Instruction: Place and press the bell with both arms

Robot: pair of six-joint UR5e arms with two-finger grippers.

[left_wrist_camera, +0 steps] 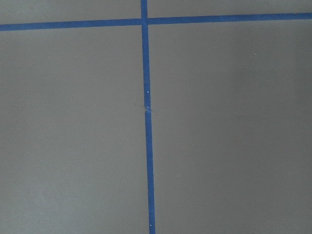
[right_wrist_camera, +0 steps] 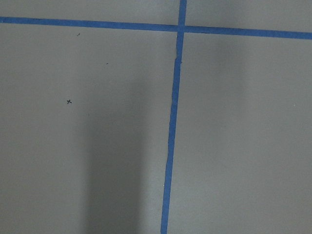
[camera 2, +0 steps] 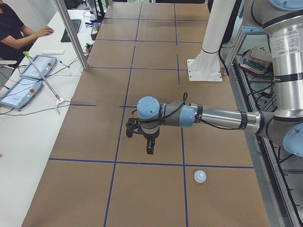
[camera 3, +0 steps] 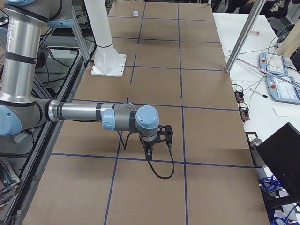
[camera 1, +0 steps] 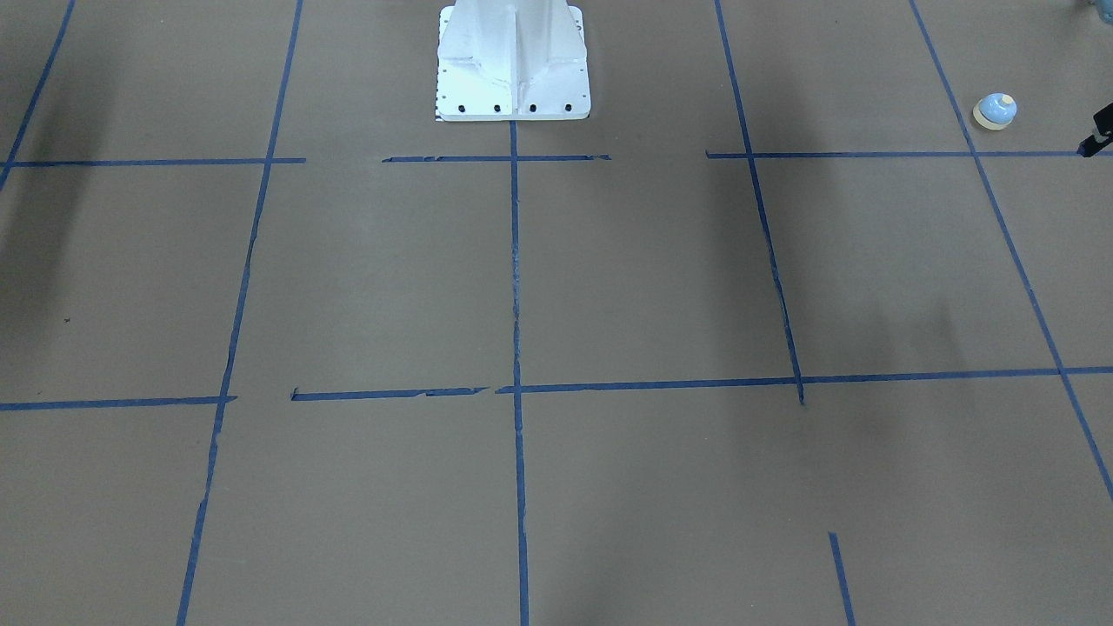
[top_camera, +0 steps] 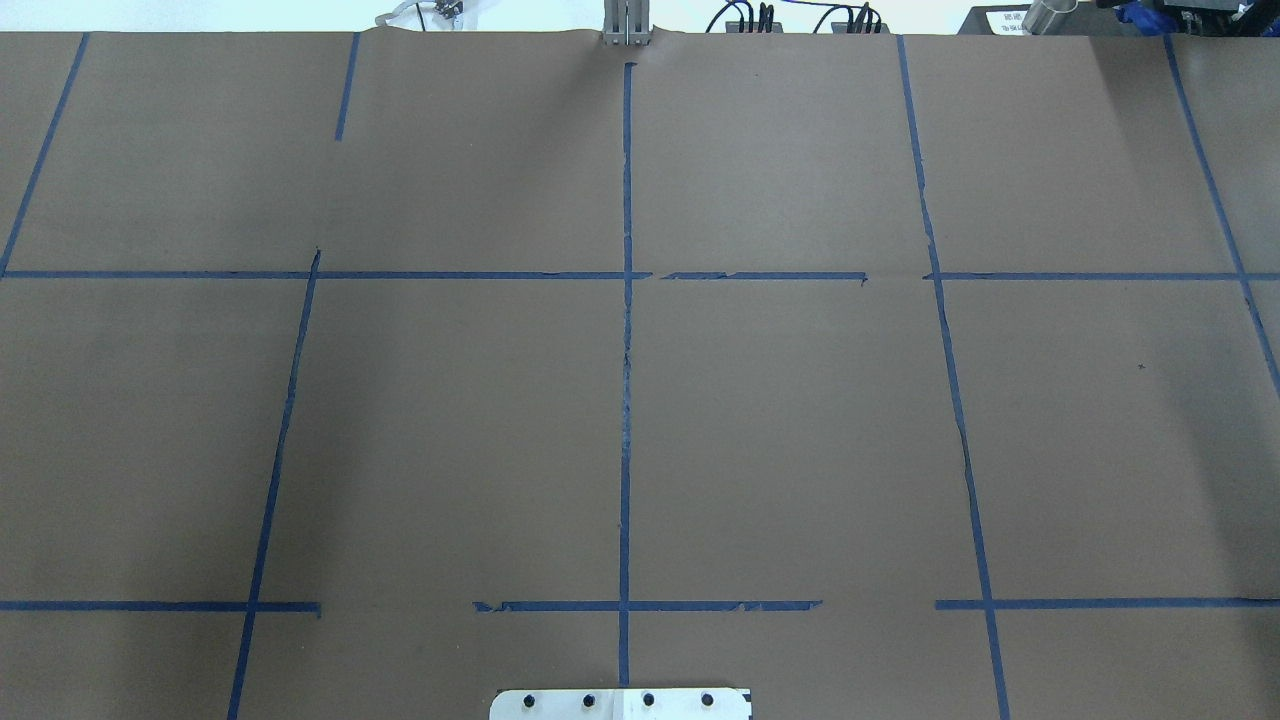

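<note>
The bell [camera 1: 996, 111], light blue with a cream button and rim, stands upright on the brown table at the robot's left end. It also shows in the exterior left view [camera 2: 200, 176] and, tiny, in the exterior right view [camera 3: 135, 13]. My left gripper [camera 2: 149, 147] hangs pointing down above the table, apart from the bell and empty; only a black sliver of it [camera 1: 1097, 135] shows at the front view's edge. I cannot tell whether it is open. My right gripper [camera 3: 149, 151] hangs over the opposite end of the table, far from the bell; I cannot tell its state. Both wrist views show only table and tape.
The white bolted pedestal [camera 1: 513, 65] stands at the robot's side of the table. Blue tape lines [top_camera: 626, 400] grid the brown surface. A side table with tablets [camera 2: 28, 78], a metal pole [camera 2: 71, 33] and a seated operator lie beyond the far long edge.
</note>
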